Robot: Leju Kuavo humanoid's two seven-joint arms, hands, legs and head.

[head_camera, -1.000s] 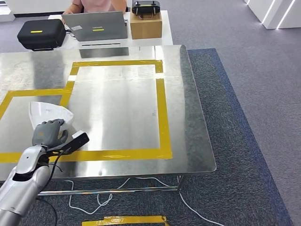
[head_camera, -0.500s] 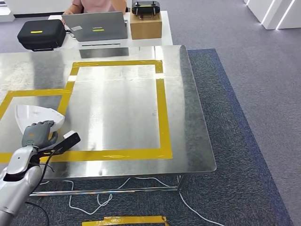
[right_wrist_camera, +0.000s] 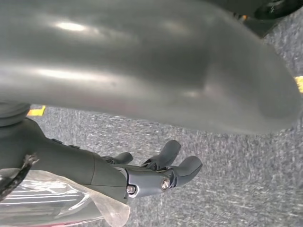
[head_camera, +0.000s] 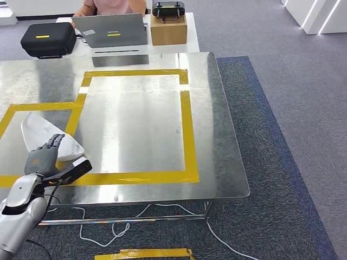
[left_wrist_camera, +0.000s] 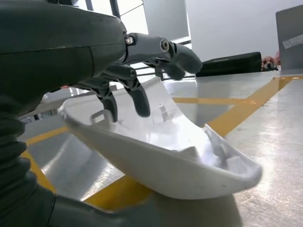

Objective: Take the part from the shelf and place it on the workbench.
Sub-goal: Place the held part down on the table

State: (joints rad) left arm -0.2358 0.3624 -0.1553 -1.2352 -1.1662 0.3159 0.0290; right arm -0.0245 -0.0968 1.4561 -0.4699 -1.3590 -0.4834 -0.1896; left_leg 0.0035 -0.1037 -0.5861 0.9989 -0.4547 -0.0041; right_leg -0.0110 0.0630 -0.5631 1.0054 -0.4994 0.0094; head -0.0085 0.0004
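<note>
Fingers (left_wrist_camera: 137,92) of the left hand (head_camera: 43,157) are spread above the white curved plastic part (head_camera: 47,138), apart from its inner surface in the left wrist view, so the hand appears open and holding nothing; whether any hidden contact remains under the palm cannot be told. The step in hand is judged to be the release at the end of placing: the hand should lift straight off, fingers kept splayed, so that no fingertip catches the raised rim and drags or tips the shell. The part lies on the shiny steel tabletop (head_camera: 139,124), at its near left, resting across a strip of the yellow tape outline (head_camera: 186,127); it is a thin, glossy, dish-like shell, concave side up, with small moulded tabs inside and a tapering end, and it rocks on a curved underside, so it is likely to slide or wobble if nudged. Fingers (right_wrist_camera: 178,168) of the right hand (right_wrist_camera: 143,175) hang loosely extended over grey carpet, holding nothing. Beyond the tabletop stand a grey laptop (head_camera: 109,30), a black zipped case (head_camera: 47,38) and a brown cardboard box (head_camera: 168,28), with a person seated behind.
</note>
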